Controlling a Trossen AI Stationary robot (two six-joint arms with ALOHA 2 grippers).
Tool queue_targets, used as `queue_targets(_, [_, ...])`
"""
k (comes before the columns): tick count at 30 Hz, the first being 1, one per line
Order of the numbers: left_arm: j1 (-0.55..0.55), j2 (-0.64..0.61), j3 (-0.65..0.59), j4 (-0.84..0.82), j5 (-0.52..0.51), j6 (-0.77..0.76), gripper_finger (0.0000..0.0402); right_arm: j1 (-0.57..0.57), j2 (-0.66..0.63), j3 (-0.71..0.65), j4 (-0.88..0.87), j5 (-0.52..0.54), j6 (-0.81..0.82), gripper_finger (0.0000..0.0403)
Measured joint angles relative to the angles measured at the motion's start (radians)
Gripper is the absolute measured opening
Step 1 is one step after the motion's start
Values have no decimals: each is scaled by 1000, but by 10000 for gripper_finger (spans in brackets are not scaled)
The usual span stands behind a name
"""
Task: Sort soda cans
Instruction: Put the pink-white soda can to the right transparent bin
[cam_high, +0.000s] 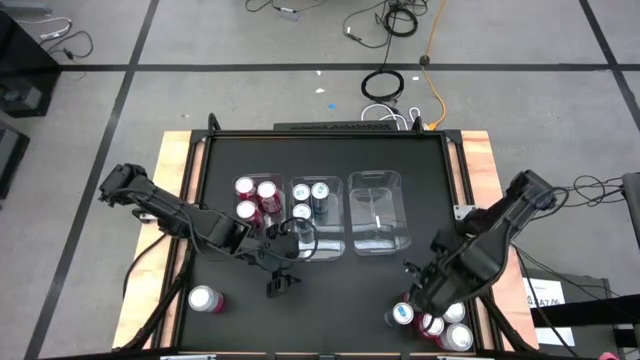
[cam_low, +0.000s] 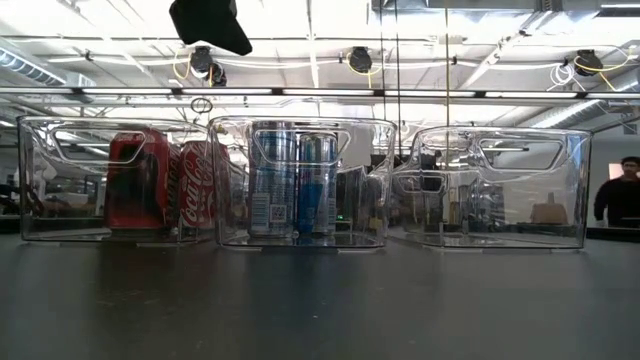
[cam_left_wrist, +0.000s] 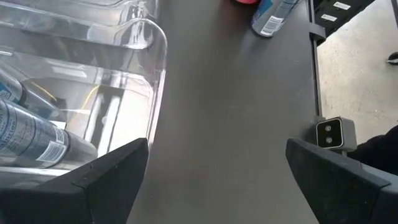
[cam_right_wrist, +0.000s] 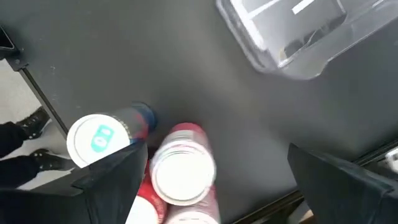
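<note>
Three clear bins stand in a row at mid-table. The left bin (cam_high: 256, 197) holds three red cans. The middle bin (cam_high: 312, 200) holds blue cans (cam_low: 292, 182). The right bin (cam_high: 380, 212) has no cans. Several loose cans (cam_high: 433, 322) stand at the near right corner, and one pinkish can (cam_high: 205, 299) stands alone at the near left. My right gripper (cam_right_wrist: 217, 155) is open above the corner group, over a red can (cam_right_wrist: 183, 168) and beside a blue can (cam_right_wrist: 99, 140). My left gripper (cam_left_wrist: 217, 149) is open and empty at the middle bin's near side.
A small camera block (cam_high: 280, 285) sits at the table's near edge; it shows in the left wrist view (cam_left_wrist: 329, 132). Wooden borders (cam_high: 175, 170) line the table's left and right edges. A person (cam_low: 620, 200) stands in the room behind.
</note>
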Motion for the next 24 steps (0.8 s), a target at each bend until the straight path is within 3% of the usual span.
queue_targets(12, [0, 0, 0, 0, 0, 53, 388, 146, 25, -52, -5, 3, 287, 380])
queue_targets(24, [0, 0, 0, 0, 0, 52, 388, 155, 24, -169, 129, -40, 280, 380])
